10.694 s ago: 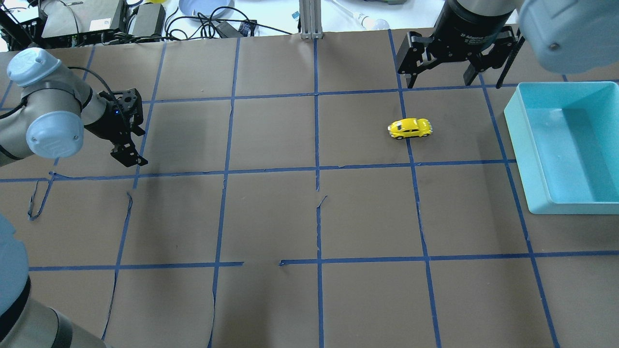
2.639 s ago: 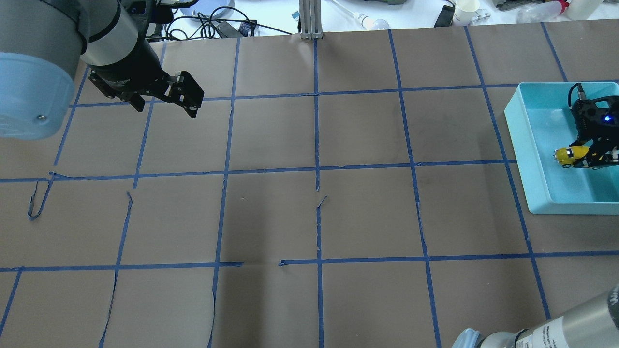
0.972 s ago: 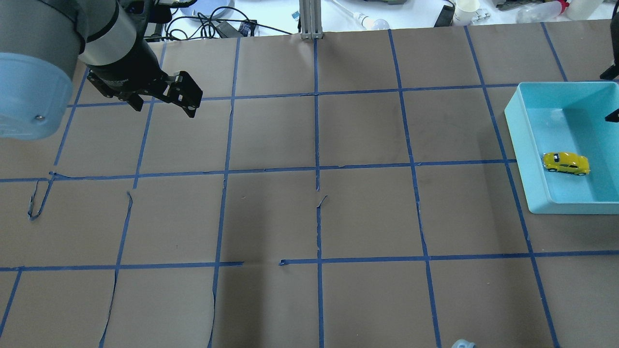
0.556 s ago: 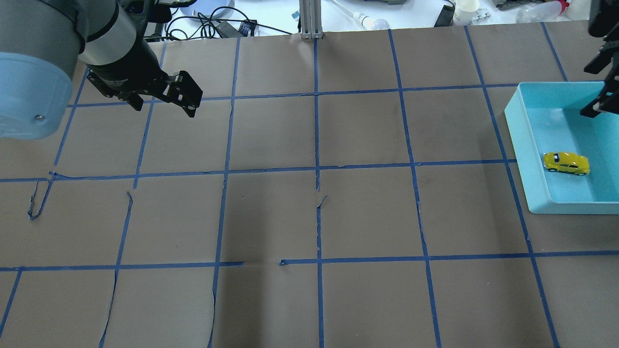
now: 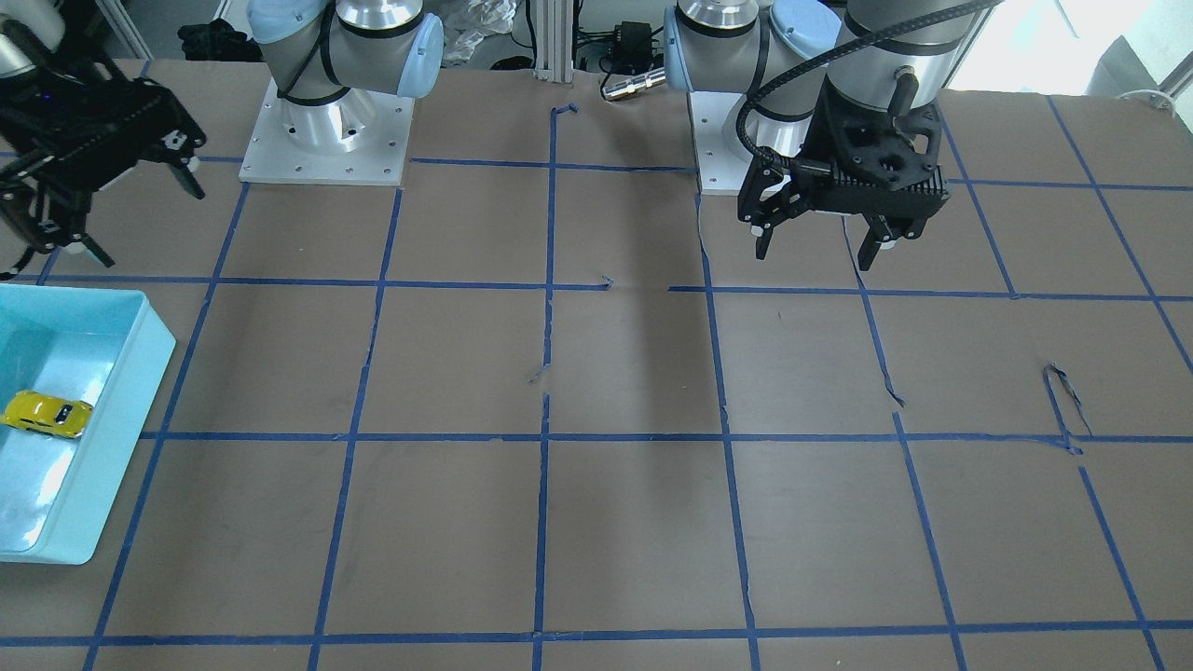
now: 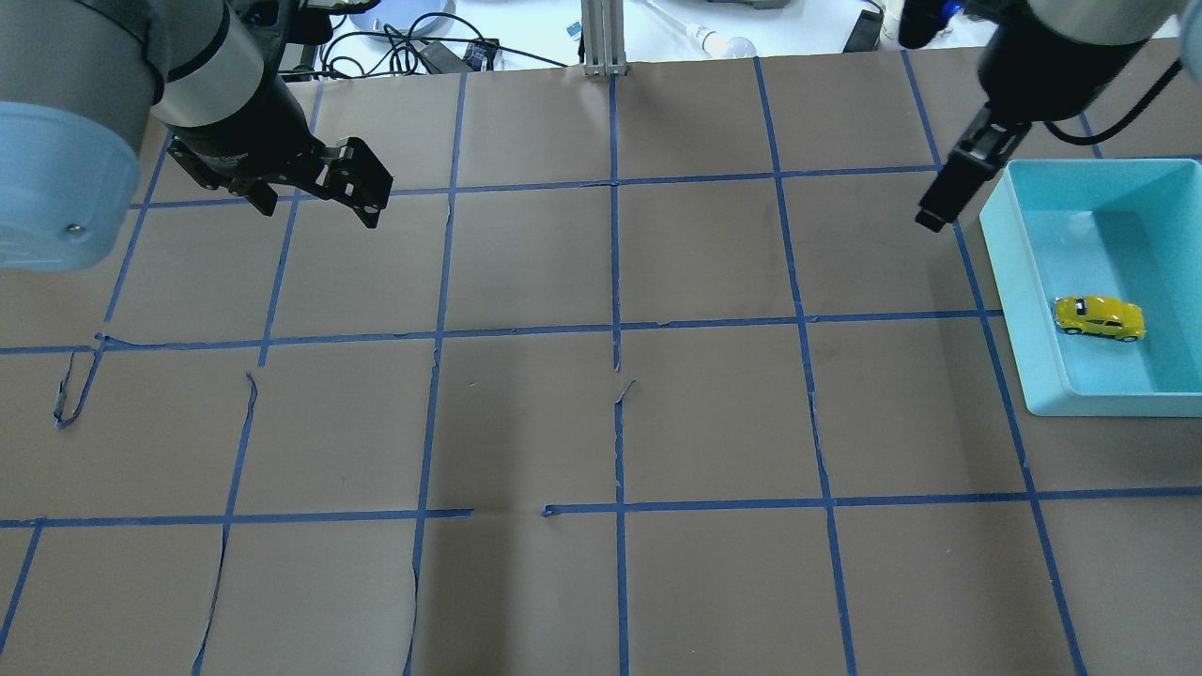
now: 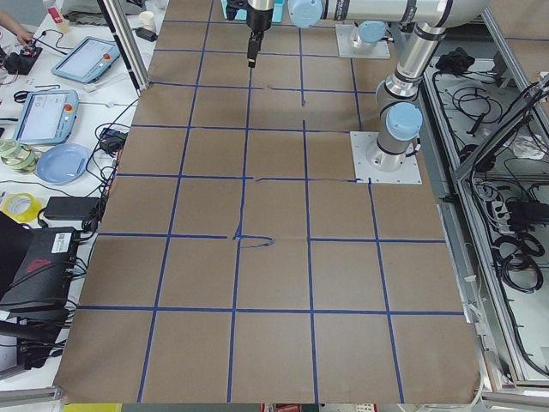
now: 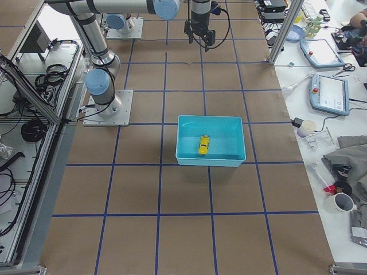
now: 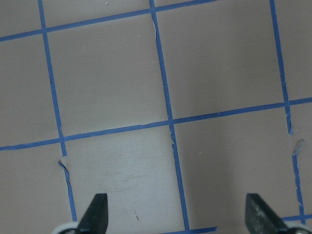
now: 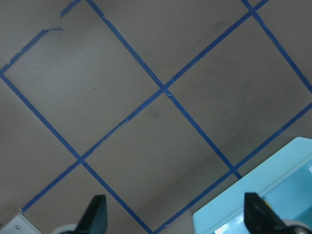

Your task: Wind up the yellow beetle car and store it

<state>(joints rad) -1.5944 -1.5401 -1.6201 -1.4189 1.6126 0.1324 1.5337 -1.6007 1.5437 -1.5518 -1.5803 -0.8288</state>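
So the yellow beetle car (image 6: 1099,317) is sitting in the teal bin (image 6: 1001,263), out at the right end of the table (image 6: 714,413). It's on its wheels on the bin floor, lying lengthwise along the table. It doesn't touch any wall, and from the right-end camera it looks a bit closer to the robot's side of the bin than the far side. Nothing is holding it and both arms are clear of it.

The right gripper (image 10: 176,217) hangs in the air beside the bin's far inboard corner, outside the bin rather than over it. Its wrist camera shows the two fingertips (image 10: 96,214) spread wide, with brown paper, blue tape lines and a bit of the bin between them. A corner of the bin pokes in at the bottom right of that view. In the overhead view only one dark finger of it shows clearly, pointing down toward the table just next to the bin wall.

The left gripper (image 6: 319,202) is way over on the other side, well apart from the bin, hovering above the taped grid on the far left part of the table. Its pincer is wide apart too, and the wrist view shows nothing between the tips except bare paper and tape. The front camera agrees: fingers splayed, empty, and off the surface.
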